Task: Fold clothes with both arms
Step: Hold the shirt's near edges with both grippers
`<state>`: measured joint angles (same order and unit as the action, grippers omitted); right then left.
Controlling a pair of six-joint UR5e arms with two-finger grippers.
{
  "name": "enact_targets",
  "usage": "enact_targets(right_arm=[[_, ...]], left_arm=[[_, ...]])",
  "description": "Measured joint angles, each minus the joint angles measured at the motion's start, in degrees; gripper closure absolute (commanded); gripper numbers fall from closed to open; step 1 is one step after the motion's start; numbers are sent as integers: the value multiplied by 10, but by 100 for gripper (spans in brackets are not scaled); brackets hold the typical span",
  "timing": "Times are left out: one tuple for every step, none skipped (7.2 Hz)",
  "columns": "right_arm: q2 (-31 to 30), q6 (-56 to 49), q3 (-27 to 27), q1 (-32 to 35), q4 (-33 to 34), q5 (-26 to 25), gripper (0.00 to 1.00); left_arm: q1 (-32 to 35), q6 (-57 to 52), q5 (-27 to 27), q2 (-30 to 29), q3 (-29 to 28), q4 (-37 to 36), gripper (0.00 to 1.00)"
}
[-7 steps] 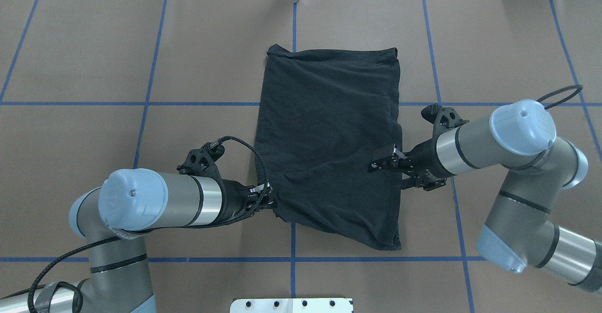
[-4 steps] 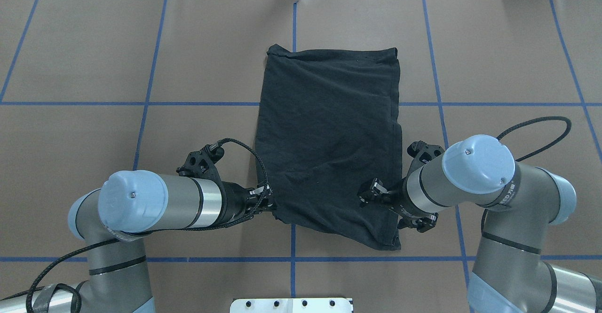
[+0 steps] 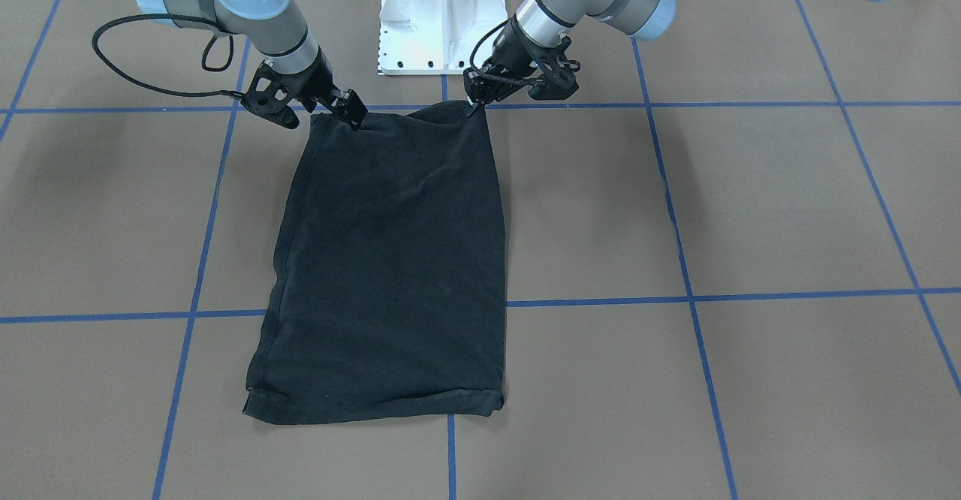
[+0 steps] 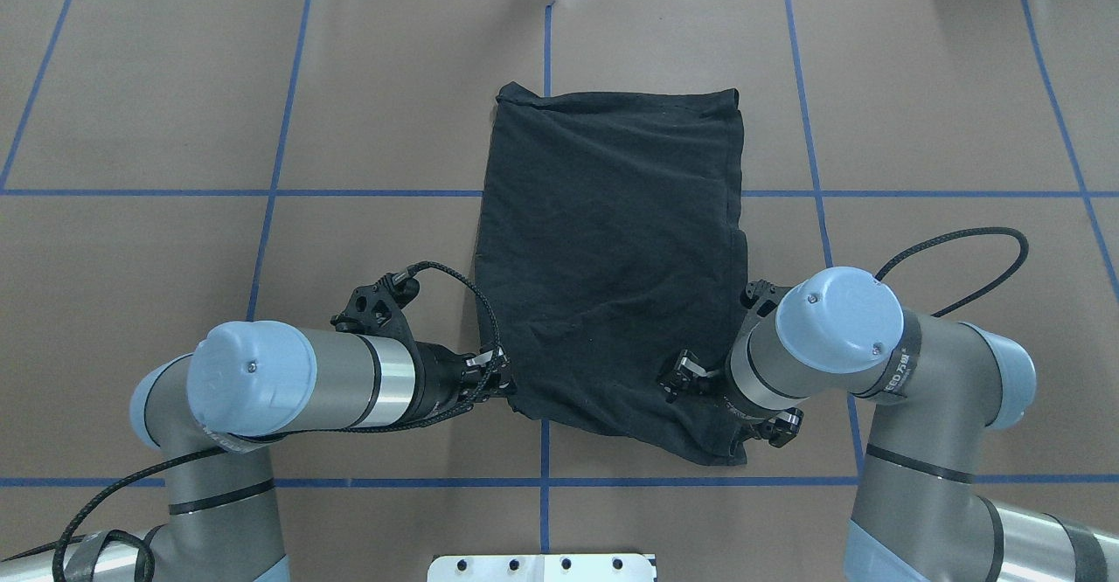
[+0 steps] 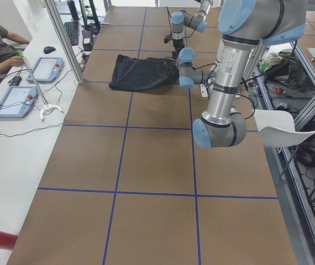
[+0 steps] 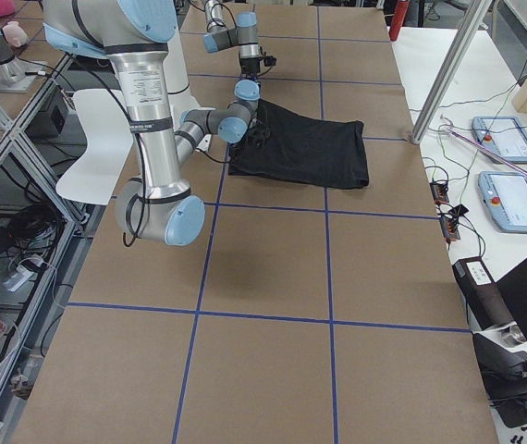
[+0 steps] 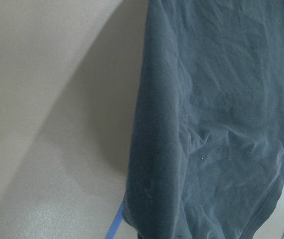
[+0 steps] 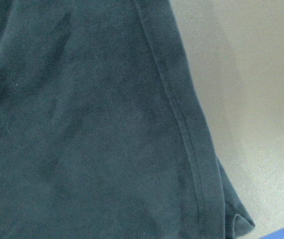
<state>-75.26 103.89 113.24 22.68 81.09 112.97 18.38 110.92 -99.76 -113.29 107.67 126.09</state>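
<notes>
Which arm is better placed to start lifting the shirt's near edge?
Left. The left gripper appears shut on the shirt at its near corner, cloth bunched there. The right gripper hovers above the cloth by its own corner, grip unclear.

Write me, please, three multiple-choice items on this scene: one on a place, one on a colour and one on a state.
1. Judged from the base, at which end of the shirt are the left gripper and right gripper?
A. The far end
B. The near end
C. Neither, both are off the shirt at mid-length

2. What colour are the lines on the table?
A. Red
B. Blue
C. White

3. How does the shirt lie?
A. Balled up
B. Spread with sleeves out
C. Folded into a flat rectangle

Answers:
1 B: in the front-facing view both grippers are at the shirt's edge next to the base.
2 B: a blue grid crosses the brown table.
3 C: the shirt shows four fairly straight sides and no sleeves.
</notes>
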Motion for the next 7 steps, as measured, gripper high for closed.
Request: enact_targets(right_arm=[[-2, -2, -3, -1, 0, -2, 0], [-5, -2, -3, -3, 0, -5, 0], [-6, -3, -6, -8, 0, -13, 0], [-6, -4, -12, -13, 1, -21, 0], [-6, -4, -17, -16, 1, -25, 0], [-6, -4, -19, -18, 2, -27, 0], [-7, -4, -20, -18, 3, -27, 0]], left_arm=[[0, 0, 0, 0, 0, 0, 100], [0, 0, 1, -1, 0, 0, 100], [0, 0, 1, -1, 0, 0, 100], [0, 0, 0, -1, 0, 0, 100], [0, 0, 1, -1, 0, 0, 100], [0, 0, 1, -1, 0, 0, 100], [0, 0, 1, -1, 0, 0, 100]])
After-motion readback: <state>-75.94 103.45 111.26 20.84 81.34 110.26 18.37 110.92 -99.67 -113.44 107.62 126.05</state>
